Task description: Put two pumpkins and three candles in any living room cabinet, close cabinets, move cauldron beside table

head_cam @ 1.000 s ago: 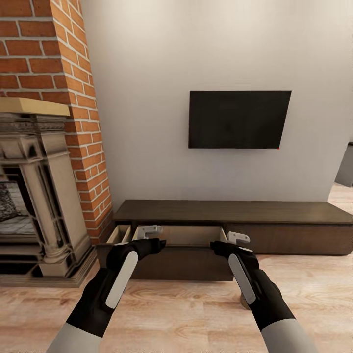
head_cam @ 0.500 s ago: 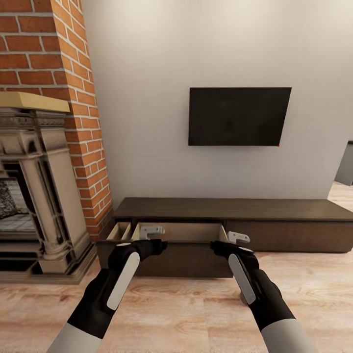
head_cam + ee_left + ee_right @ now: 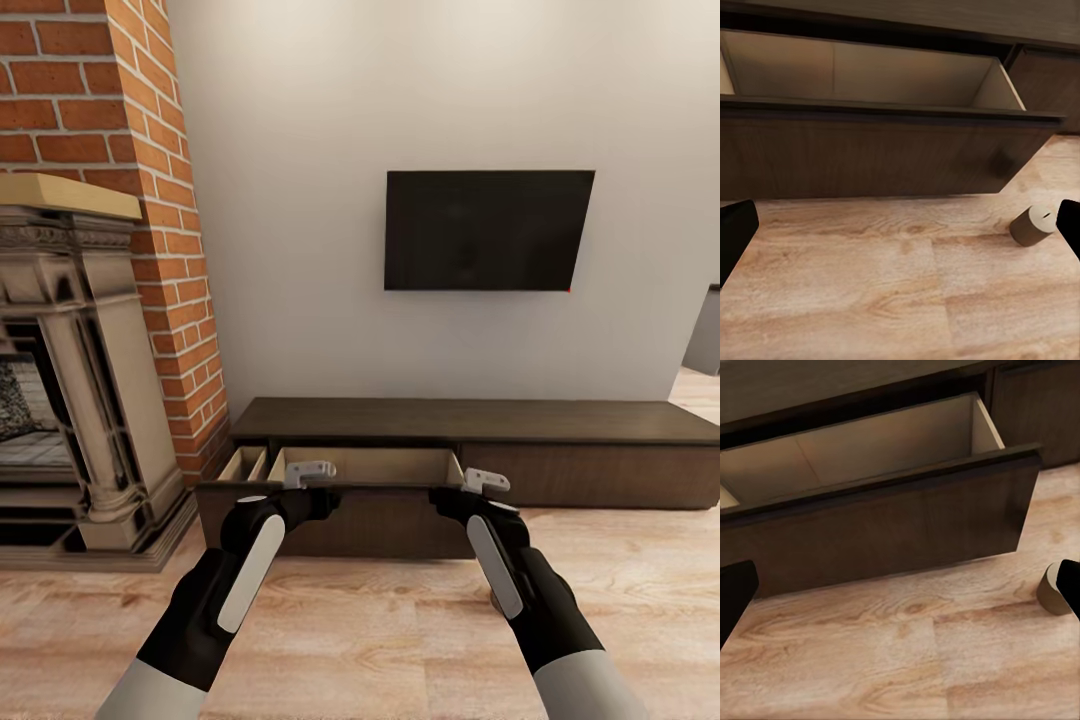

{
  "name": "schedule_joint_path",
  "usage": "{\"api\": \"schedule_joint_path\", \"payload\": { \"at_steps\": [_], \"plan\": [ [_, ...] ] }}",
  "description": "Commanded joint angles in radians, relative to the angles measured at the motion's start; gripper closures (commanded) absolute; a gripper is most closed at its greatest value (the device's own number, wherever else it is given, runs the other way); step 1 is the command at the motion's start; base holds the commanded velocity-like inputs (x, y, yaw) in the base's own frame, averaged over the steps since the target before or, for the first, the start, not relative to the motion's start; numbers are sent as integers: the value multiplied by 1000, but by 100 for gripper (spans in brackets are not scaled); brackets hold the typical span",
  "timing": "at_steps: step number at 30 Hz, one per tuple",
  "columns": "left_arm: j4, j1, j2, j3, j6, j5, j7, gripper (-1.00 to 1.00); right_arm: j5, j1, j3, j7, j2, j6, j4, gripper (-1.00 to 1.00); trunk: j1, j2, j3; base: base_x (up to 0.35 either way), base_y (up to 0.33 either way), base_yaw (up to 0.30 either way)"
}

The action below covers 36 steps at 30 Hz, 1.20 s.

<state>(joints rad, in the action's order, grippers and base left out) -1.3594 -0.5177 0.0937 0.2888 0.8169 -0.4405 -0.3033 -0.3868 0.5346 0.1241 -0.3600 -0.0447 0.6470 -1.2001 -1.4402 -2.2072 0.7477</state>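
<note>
Jaws on both arms stand apart, holding nothing. One candle (image 3: 1033,225) stands on the floor before the open cabinet (image 3: 380,468) drawer, nearest the right gripper (image 3: 487,483).

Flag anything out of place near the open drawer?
One candle stands upright on the wood floor in front of the cabinet, beyond the open drawer's right end, not inside it. The drawer interior looks empty. Nothing else stands out.

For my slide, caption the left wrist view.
Open cabinet drawer with pale interior, one candle standing on the wood floor before it.
</note>
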Motion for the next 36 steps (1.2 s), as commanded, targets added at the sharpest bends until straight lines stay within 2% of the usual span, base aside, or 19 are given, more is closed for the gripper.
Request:
{"api": "schedule_joint_path", "payload": {
  "at_steps": [1, 6, 11, 18, 28, 32, 36],
  "plan": [
    [-1, -1, 0, 1, 2, -11, -10, -100, -10, 1, 2, -9, 0, 2, -3, -100, -4, -8, 4, 0, 0, 0],
    [0, -1, 0, 2, -2, -8, -11, -100, -10, 1, 2, -8, -1, 0, -9, -100, -23, -43, 20, 0, 0, 0],
    [3, 0, -3, 2, -16, -5, -11, -100, -9, 1, 5, -8, -1, -56, 5, -100, -42, -78, 36, 0, 0, 0],
    [10, 0, -5, 1, -31, 2, -11, -100, -8, 1, 9, -8, -1, -84, 6, -100, -69, -127, 58, 0, 0, 0],
    [19, 1, -15, 3, -111, 17, -13, -100, 2, 1, 13, -8, -1, -141, 13, -100, -107, -197, 89, 0, 0, 0],
    [75, 1, -16, 4, -181, 23, -13, -100, 6, 1, 14, -7, -1, -174, 74, -100, -123, -225, 101, 0, 0, 0],
    [140, 1, -15, 7, -263, 25, -13, -100, 9, 1, 26, -7, 0, -235, 175, -100, -138, -253, 114, 0, 0, 0]
  ]
}}
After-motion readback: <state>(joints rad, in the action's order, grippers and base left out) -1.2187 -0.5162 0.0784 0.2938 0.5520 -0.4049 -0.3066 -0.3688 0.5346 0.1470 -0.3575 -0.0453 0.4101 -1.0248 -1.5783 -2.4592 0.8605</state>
